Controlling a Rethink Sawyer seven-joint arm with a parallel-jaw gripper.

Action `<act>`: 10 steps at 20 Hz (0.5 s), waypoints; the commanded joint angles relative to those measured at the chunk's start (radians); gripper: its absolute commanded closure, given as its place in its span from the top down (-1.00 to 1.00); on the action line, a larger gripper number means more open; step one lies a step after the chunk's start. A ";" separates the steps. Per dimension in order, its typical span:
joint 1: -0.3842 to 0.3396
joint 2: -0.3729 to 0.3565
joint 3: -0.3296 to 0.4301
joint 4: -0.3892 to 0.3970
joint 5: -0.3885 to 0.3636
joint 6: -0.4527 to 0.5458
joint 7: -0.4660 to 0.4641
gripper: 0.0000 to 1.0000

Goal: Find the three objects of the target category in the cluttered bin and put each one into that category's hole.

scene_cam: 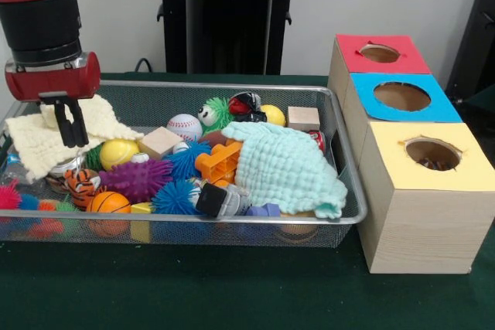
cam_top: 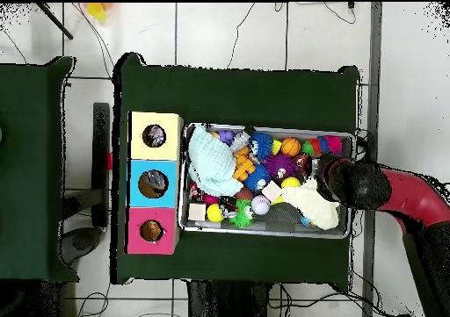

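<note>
Hand (scene_cam: 71, 130), fingers nearly clenched, seemingly empty, over cream cloth (scene_cam: 35, 141), bin's (scene_cam: 340, 125) end.

Materials as I see them from my station:

- Bin (scene_cam: 344, 191): fine wire mesh, bright metal rim.
- Mint cloth (scene_cam: 286, 168): soft, waffle-textured fabric, matt.
- Cream cloth (scene_cam: 31, 141): nubbly towelling, matt.
- Purple spiky ball (scene_cam: 138, 179) and blue spiky ball (scene_cam: 176, 199): rubbery, bristled.
- Basketball (scene_cam: 110, 203): pebbled, slight sheen.
- Baseball (scene_cam: 184, 126): smooth, stitched.
- Wooden block (scene_cam: 303, 118): pale, unfinished grain.
- Orange brick (scene_cam: 219, 161): glossy moulded plastic.
- Boxes (scene_cam: 418, 229): light wood sides, matt coloured tops.
- Table (scene_cam: 193, 291): dark green felt-like cloth.
- Gripper (scene_cam: 71, 125): I see matt black fingers (scene_cam: 62, 127) under a glossy red plastic housing.
</note>
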 commanded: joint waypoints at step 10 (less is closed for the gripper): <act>-0.016 0.006 0.065 0.077 -0.013 0.002 -0.126 1.00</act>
